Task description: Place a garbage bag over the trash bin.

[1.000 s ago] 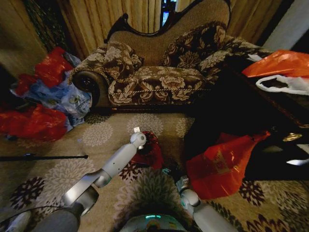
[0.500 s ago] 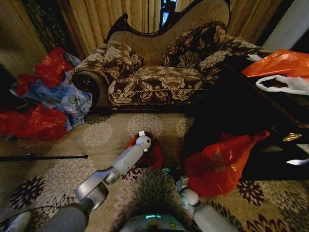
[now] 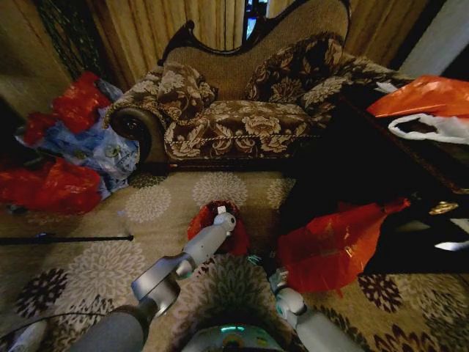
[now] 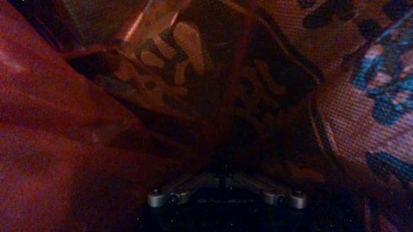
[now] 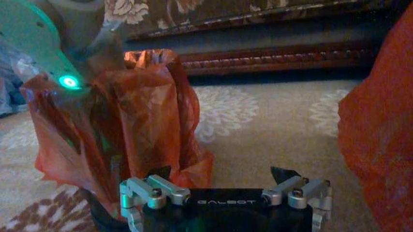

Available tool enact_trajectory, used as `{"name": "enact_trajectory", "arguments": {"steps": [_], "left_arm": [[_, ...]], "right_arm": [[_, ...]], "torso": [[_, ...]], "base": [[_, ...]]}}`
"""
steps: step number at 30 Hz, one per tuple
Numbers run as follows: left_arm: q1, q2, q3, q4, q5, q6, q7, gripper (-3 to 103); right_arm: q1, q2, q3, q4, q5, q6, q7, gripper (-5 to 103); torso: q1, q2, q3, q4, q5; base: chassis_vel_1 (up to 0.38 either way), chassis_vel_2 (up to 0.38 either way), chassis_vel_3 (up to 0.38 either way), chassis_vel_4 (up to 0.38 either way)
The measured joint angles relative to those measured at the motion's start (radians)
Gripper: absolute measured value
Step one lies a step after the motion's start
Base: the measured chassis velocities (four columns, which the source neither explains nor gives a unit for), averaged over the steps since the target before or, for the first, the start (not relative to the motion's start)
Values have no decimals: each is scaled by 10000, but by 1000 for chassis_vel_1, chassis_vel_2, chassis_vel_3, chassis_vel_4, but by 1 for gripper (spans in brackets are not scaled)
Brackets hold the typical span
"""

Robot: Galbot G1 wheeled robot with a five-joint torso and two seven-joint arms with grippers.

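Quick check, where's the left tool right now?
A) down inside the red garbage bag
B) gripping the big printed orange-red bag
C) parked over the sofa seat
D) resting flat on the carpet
A: in the head view the left arm ends at the garbage bag, and the left wrist view has red plastic all around the left tool.

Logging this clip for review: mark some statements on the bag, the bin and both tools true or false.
1. The garbage bag stands bunched up over the trash bin. True.
2. The left tool is inside the red bag. True.
3. The right tool grips the bag. False: it is open, apart from it.
4. The bin stands on the sofa. False: it stands on the carpet.
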Motion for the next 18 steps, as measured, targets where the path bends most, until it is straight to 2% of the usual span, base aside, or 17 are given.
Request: {"name": "enact_trajectory", "arguments": {"steps": [9, 18], "left_arm": [[100, 103, -433, 165, 19, 233, 21, 0], [351, 655, -1066, -150, 389, 236, -58, 0]], "right_arm": [[-2, -54, -144, 392, 3, -61, 171, 100], [32, -110, -276, 665, 25, -140, 323, 100]], "torso": [[1, 0, 2, 0, -3], [2, -1, 3, 0, -5]], "base": [[0, 0, 0, 0], [0, 0, 0, 0]]}}
